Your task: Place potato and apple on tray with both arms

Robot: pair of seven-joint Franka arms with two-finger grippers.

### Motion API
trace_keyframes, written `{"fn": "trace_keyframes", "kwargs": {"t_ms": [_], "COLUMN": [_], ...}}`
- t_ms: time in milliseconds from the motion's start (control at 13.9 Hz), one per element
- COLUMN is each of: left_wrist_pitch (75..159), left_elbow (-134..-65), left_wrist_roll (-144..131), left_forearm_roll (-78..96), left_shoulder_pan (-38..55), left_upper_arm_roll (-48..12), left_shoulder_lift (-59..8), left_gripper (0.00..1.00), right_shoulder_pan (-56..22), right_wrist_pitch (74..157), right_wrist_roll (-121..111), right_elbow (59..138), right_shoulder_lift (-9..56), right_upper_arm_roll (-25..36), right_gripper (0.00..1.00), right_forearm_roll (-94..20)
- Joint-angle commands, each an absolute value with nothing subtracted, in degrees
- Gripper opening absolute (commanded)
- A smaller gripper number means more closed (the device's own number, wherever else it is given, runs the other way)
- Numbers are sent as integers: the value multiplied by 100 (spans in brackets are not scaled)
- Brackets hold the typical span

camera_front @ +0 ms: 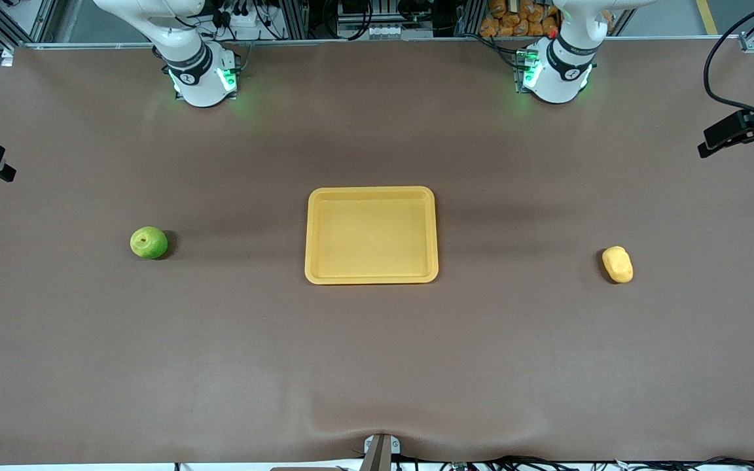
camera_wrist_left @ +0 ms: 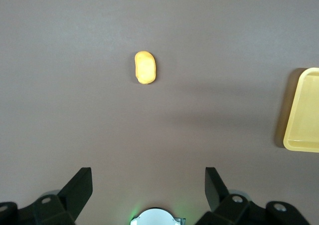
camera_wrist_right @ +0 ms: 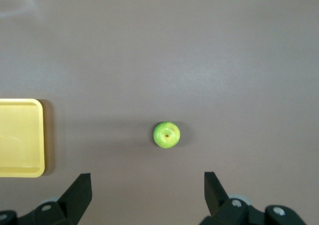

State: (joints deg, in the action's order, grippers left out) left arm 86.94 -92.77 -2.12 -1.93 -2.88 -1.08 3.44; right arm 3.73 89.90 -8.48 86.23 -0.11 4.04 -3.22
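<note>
Starting from the left gripper (camera_wrist_left: 148,187), held high w/ jaws spread wide & empty over the counter (camera_front: 377,366) near its base, a straight descent onto the potato (camera_wrist_left: 145,68) is called for, fingers closed across its narrow width. The right gripper (camera_wrist_right: 148,190), likewise wide open & empty, is best centred over the apple (camera_wrist_right: 166,134) and closed about its middle. Both pieces lie well apart from the empty tray (camera_front: 312,235) between them, apple toward the right arm's end, potato toward the left arm's.

Even overhead light on my table (camera_front: 377,366); soft shadows beside apple (camera_front: 148,243) and potato (camera_front: 617,264); all sharp, no glare.
</note>
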Motion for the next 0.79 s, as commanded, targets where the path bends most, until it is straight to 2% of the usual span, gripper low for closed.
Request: {"fn": "trace_keyframes", "kwargs": {"t_ms": [0,502,717], "left_wrist_pitch": [8937,10570,11003], "left_elbow": [-9552,-10870,-11022], "left_wrist_roll": [-211,-167,-167], "left_forearm_roll": [-308,-316,-316], "left_shoulder_pan": [-308,-492,-519], "left_upper_arm_roll": [-132,-132,-132], "left_shoulder_lift": [325,273,-121], "left_gripper": [100,100,100], "right_shoulder_pan": [387,395,395], "right_wrist_pitch": [8965,8939,8939], "right_wrist_roll": [-861,-853,-861], "right_elbow": [8561,8561,8604], "right_shoulder_lift": [87,211,246], "right_upper_arm_roll": [404,413,413], "right_gripper": [100,100,100], "right_forearm_roll": [-299,-202,-150]}}
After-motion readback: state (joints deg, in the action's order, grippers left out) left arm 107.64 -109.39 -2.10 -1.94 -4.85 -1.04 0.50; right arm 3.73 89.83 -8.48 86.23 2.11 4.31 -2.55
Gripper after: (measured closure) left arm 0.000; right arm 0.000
